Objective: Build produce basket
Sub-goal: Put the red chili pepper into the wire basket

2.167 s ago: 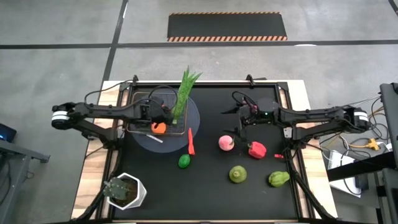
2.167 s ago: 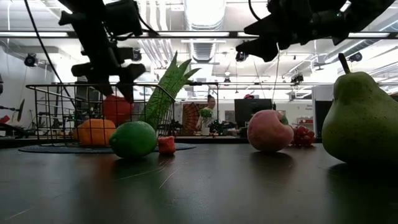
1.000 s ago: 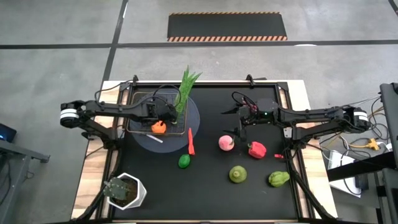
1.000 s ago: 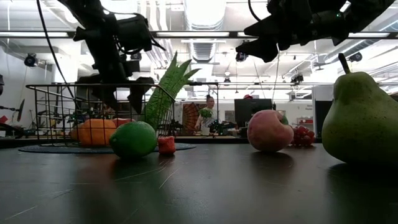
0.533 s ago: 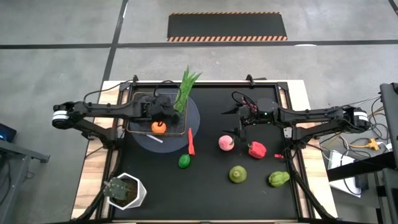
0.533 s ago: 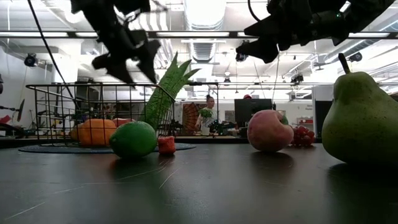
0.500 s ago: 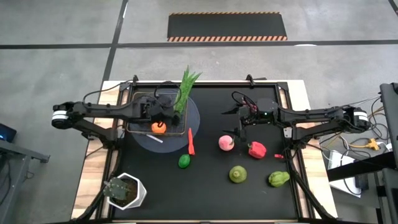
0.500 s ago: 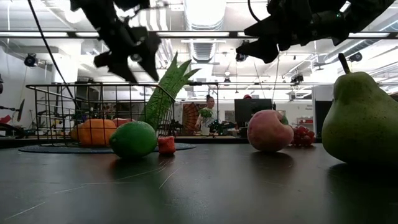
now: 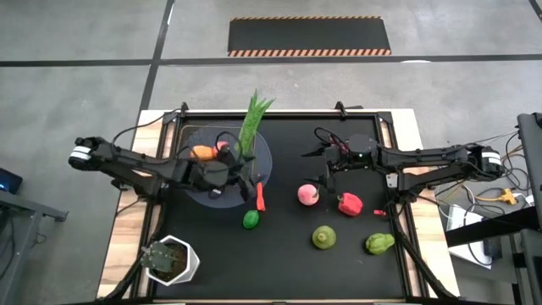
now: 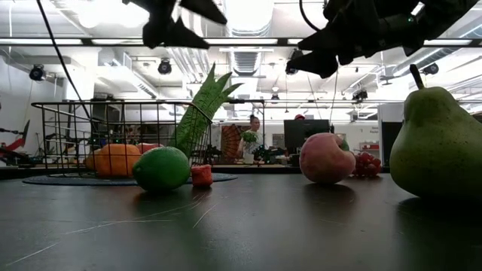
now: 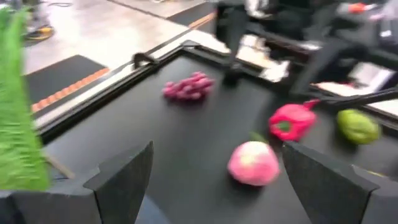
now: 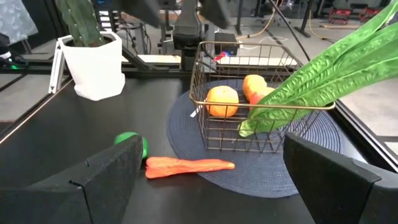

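Left gripper (image 9: 246, 182): fingers spread, holding nothing, positioned left of centre in the high view, over the edge of the grey disc base (image 9: 264, 146) beside the carrot. In the low view it hangs at the top, above the basket.

Right gripper (image 9: 324, 175): fingers spread, holding nothing, right of centre in the high view, just above the pink fruit (image 9: 307, 194).

Basket (image 9: 188, 140): upper left of the black mat (image 9: 288, 246) in the high view. It contains an orange fruit (image 9: 202, 153) and a pink-red piece (image 9: 225, 146). The long green leafy stalk (image 9: 252, 123) leans out over its far edge. The right wrist view shows two orange fruits inside the wire grid.

Produce on the mat, outside the basket:
- green lime (image 9: 251, 219), lower centre-left
- red piece (image 9: 349, 203), right of the pink fruit
- green fruit (image 9: 323, 237), lower centre-right
- green pear (image 9: 378, 244), lower right
- purple grapes (image 11: 188, 86), visible in the left wrist view near the mat's edge

White hexagonal pot with plant (image 9: 170, 260): lower left corner of the table
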You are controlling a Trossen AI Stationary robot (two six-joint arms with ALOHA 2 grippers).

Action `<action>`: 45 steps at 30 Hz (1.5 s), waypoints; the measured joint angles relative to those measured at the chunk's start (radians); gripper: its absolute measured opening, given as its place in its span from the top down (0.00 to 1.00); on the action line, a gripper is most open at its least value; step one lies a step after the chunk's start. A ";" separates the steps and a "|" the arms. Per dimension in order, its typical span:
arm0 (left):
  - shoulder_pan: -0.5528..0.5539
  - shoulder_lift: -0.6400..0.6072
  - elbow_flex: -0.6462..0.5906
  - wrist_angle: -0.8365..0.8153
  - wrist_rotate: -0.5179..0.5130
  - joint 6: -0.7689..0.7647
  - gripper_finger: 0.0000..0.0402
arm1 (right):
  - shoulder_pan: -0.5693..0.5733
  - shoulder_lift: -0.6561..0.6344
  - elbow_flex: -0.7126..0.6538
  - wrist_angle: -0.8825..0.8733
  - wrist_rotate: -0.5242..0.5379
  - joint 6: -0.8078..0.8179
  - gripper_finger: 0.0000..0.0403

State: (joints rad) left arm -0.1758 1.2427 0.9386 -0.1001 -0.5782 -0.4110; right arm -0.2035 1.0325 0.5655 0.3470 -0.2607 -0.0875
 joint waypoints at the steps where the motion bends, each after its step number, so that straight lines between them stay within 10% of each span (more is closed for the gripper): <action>1: -0.017 0.000 0.000 0.011 0.000 -0.001 0.16 | 0.000 0.000 0.000 0.000 0.000 -0.003 0.08; 15: -0.104 -0.009 0.000 0.260 -0.087 0.224 0.16 | 0.038 0.131 0.047 -0.022 -0.019 -0.227 0.10; 32: -0.106 -0.050 -0.009 0.285 -0.088 0.402 0.16 | 0.084 0.734 0.487 -0.252 -0.134 -0.409 0.10; 45: -0.106 -0.051 -0.006 0.377 -0.088 0.521 0.16 | 0.102 0.949 0.746 -0.430 -0.124 -0.502 0.10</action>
State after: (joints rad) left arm -0.2817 1.1919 0.9321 0.2768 -0.6662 0.1100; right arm -0.1017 1.9812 1.3118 -0.0826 -0.3847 -0.5896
